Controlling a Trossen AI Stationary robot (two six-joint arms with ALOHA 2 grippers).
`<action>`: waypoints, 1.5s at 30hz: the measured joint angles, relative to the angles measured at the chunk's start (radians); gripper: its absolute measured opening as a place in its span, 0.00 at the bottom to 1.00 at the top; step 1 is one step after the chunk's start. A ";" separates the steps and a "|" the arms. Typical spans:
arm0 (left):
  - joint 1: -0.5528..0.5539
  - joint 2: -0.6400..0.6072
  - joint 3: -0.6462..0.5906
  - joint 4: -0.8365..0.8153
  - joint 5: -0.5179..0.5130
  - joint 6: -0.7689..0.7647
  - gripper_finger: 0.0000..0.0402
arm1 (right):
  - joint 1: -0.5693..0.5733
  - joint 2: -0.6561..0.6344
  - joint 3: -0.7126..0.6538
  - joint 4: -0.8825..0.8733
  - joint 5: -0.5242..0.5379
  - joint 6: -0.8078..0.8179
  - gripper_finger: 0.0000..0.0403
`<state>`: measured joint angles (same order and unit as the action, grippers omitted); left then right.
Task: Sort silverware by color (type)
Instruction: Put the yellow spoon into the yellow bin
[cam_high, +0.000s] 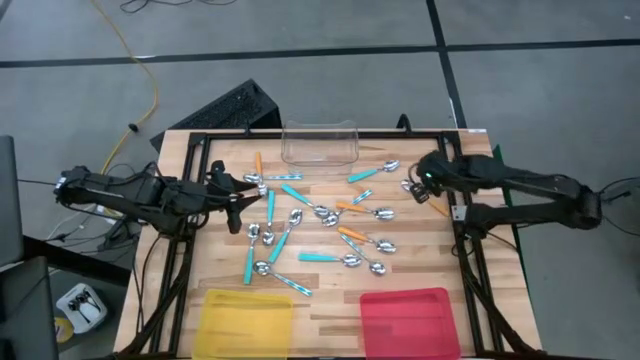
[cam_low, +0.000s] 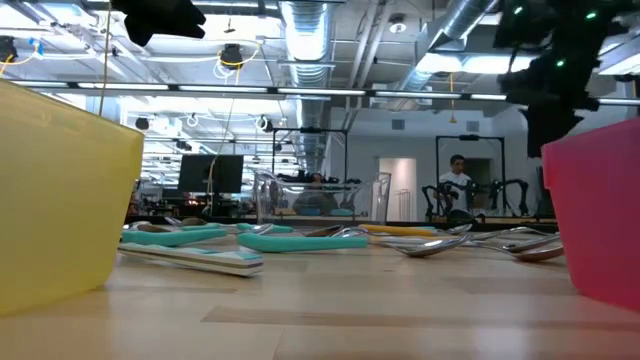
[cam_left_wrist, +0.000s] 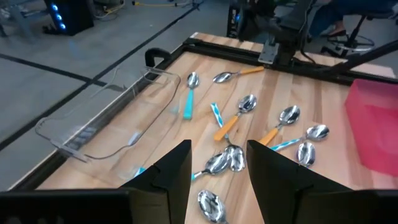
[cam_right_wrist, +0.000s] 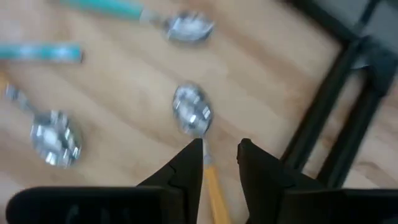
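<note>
Yellow flat plastic tray (cam_high: 246, 320) and red flat plastic tray (cam_high: 410, 320) sit at the near edge of the light wooden slatted table (cam_high: 330, 300); in the low view they fill both sides of the foreground. Silverware is a scatter of small spoons (cam_high: 320, 235) with shiny metal bowls, spread across the table's middle between the trays and a clear plastic tub (cam_high: 320, 142) at the far edge. Handles are teal plastic, orange plastic, or patterned teal and white. Spoons lie flat, pointing every way, some bowls touching or overlapping. None lies in a tray or in the tub.

Left gripper (cam_high: 240, 195) hovers over the left side of the scatter, near an orange-handled spoon (cam_high: 258, 165) and a teal one. Its fingers (cam_left_wrist: 171, 177) stand apart, nothing between them.

Right gripper (cam_high: 420, 185) is at the right end of the scatter, above an orange-handled spoon with a shiny bowl (cam_right_wrist: 193, 112). Fingers (cam_right_wrist: 189, 171) are slightly apart, the orange handle running down between them; whether they touch it, cannot tell.

A person shows in the room behind, low view, well apart from the table.
</note>
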<state>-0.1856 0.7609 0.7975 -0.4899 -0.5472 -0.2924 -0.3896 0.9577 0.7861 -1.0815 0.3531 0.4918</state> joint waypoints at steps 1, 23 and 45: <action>0.000 -0.001 0.000 -0.003 0.000 0.000 0.34 | -0.014 0.029 0.002 0.000 -0.030 -0.033 0.33; 0.000 -0.002 0.000 -0.062 0.057 -0.031 0.34 | -0.206 0.393 -0.027 0.100 -0.124 -0.222 0.61; 0.000 -0.002 0.000 -0.124 0.151 -0.090 0.34 | -0.270 0.538 -0.068 0.250 -0.180 -0.308 0.60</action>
<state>-0.1860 0.7593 0.7975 -0.6143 -0.3967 -0.3828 -0.6595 1.4962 0.7185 -0.8320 0.1730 0.1840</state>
